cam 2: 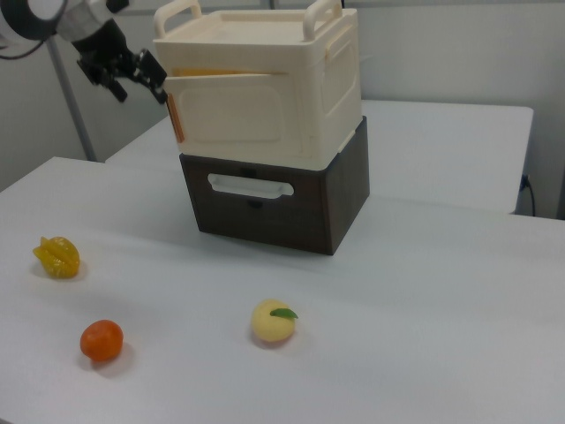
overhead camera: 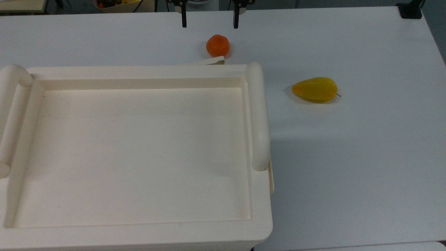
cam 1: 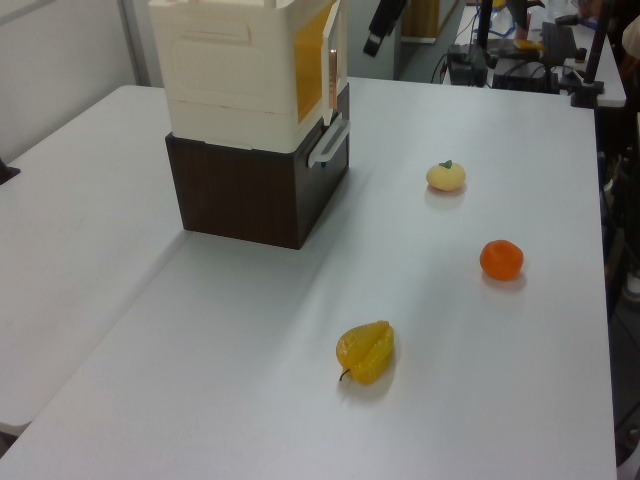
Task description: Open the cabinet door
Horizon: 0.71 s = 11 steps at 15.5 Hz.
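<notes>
The cream cabinet sits on a dark brown drawer box. Its cabinet door is a thin cream panel standing slightly ajar, with a brownish strip along its free edge. In the top view the door's edge pokes out past the cabinet's far side at a small angle. My gripper hangs open beyond it, well clear of the door, with nothing between its fingers. The left view has my gripper up and to the door's right. In the right view my gripper is to the door's left.
An orange lies on the white table just past the door's edge, below the gripper. A yellow starfruit lies at the top view's right. A pale yellow round fruit sits further out. Equipment stands beyond the table's far edge.
</notes>
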Available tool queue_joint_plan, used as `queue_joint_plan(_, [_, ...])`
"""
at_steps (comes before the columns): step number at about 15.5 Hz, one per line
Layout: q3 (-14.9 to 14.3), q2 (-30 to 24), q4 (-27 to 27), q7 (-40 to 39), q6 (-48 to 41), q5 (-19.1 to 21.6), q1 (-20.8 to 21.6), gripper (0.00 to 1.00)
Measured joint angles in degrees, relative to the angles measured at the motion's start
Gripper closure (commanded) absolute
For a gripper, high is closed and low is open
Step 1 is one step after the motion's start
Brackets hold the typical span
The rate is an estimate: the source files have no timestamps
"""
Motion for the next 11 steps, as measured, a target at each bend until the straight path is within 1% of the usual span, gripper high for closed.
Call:
queue_joint_plan(6, [0.2, 0.9, 0.6, 0.0, 14.2, 0.0, 0.1, 0.00])
queue_joint_plan(11, [0.8, 3.8, 0.6, 0.0, 21.9, 0.0, 0.9, 0.00])
